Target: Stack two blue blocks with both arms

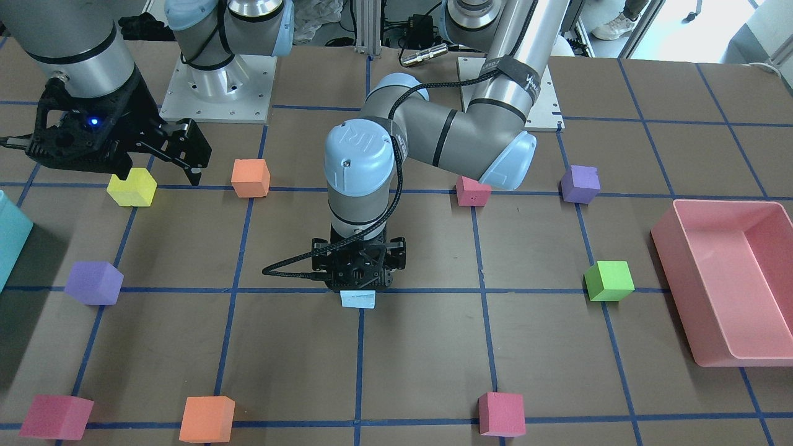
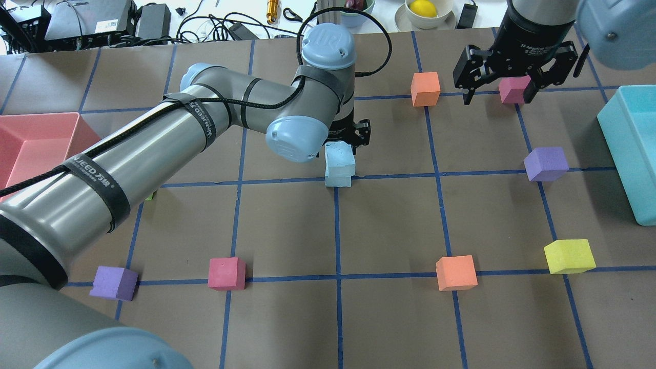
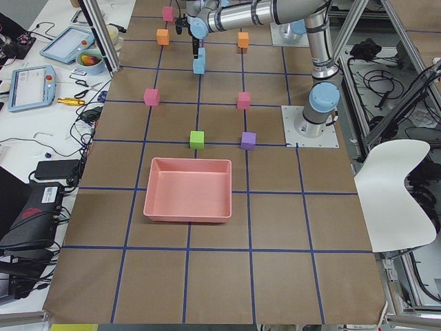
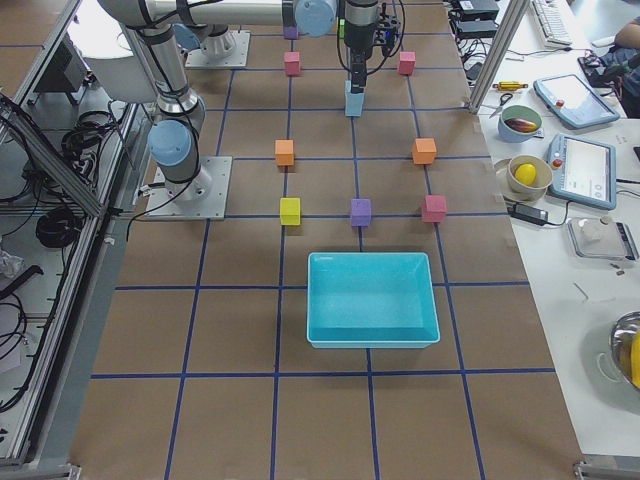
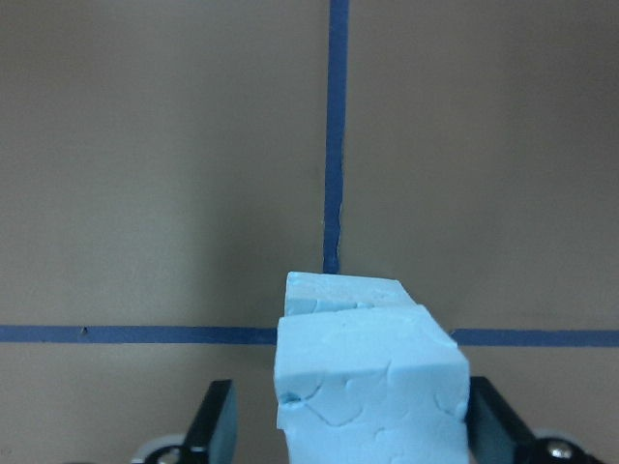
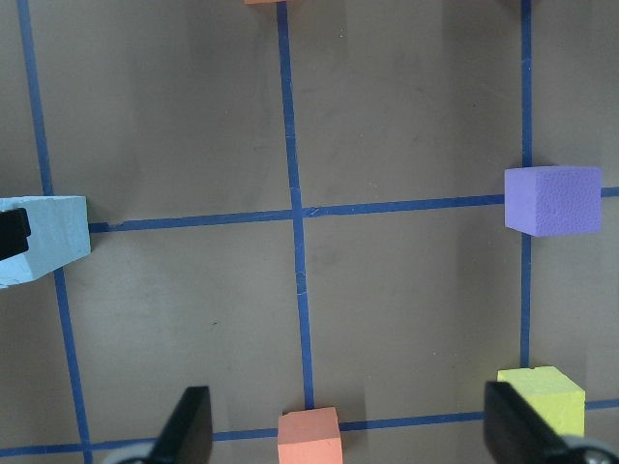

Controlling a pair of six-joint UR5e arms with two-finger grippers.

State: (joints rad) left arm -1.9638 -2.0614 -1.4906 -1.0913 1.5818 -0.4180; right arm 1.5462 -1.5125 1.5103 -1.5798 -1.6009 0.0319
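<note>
Two pale blue blocks stand stacked at the table's middle, the upper one (image 2: 339, 155) sitting slightly askew on the lower one (image 2: 338, 180). The stack also shows in the front view (image 1: 357, 299) and the left wrist view (image 5: 372, 387). My left gripper (image 5: 353, 430) points straight down around the upper block. Its fingers (image 5: 218, 425) are spread, with a visible gap on one side. My right gripper (image 2: 515, 87) hangs open and empty well above the table, off to the right of the stack. In the right wrist view (image 6: 343, 425) the stack (image 6: 39, 237) lies at the left edge.
A teal bin (image 2: 633, 148) stands at the right edge and a pink bin (image 1: 725, 279) on the left arm's side. Purple (image 2: 546, 164), yellow (image 2: 569, 256), orange (image 2: 456, 272) and pink (image 2: 226, 273) cubes are scattered around the blue-taped grid.
</note>
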